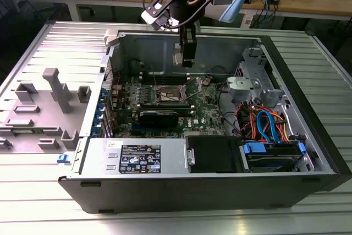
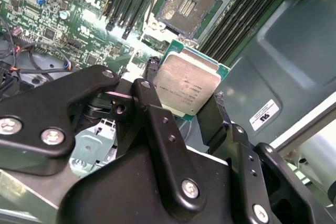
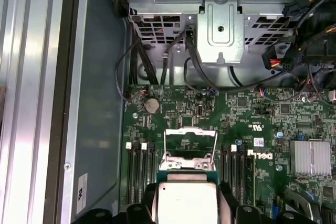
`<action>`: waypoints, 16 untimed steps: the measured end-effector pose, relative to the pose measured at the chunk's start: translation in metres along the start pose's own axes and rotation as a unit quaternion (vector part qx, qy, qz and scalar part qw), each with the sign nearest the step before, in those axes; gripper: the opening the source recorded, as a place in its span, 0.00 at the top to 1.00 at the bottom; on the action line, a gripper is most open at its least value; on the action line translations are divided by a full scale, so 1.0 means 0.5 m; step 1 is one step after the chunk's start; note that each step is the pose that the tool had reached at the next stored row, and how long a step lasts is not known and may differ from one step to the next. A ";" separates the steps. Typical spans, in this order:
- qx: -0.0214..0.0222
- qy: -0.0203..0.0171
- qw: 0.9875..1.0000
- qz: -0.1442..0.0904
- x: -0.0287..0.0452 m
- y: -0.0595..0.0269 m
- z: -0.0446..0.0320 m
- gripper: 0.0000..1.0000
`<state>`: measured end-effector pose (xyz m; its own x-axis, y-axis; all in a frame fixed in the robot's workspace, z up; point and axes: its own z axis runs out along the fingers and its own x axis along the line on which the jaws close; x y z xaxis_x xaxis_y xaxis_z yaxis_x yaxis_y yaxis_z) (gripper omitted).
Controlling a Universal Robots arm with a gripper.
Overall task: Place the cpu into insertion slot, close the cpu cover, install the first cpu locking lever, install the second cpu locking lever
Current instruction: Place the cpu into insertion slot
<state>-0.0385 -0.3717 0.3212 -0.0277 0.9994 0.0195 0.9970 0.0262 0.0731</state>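
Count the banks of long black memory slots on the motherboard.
2. One bank lies beside the insertion slot toward the case wall, the other bank across it toward the silver heatsink. The cpu hides part of the motherboard.

Black jaws grip the cpu (image 2: 188, 83) by its edges, near the uncovered insertion slot (image 2: 187, 8).

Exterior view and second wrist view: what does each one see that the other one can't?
Exterior view: the whole open case, its blue and orange cables, and grey blocks at the exterior view's left. Second wrist view: the cpu up close, gripped in the claw, grey face showing. Both: the green board and the open slot, with no cpu in it yet.
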 end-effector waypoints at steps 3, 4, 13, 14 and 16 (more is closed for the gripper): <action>0.004 0.000 1.000 0.002 0.000 -0.002 0.002 0.46; 0.005 0.000 1.000 0.002 0.000 -0.003 0.003 0.46; 0.010 0.000 1.000 0.004 -0.001 -0.018 0.047 0.46; 0.010 0.000 1.000 0.004 -0.001 -0.020 0.050 0.46; 0.011 0.000 1.000 0.004 -0.001 -0.024 0.057 0.46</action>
<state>-0.0483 -0.3717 0.2919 -0.0200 0.9996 0.0192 0.9985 0.0190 0.0518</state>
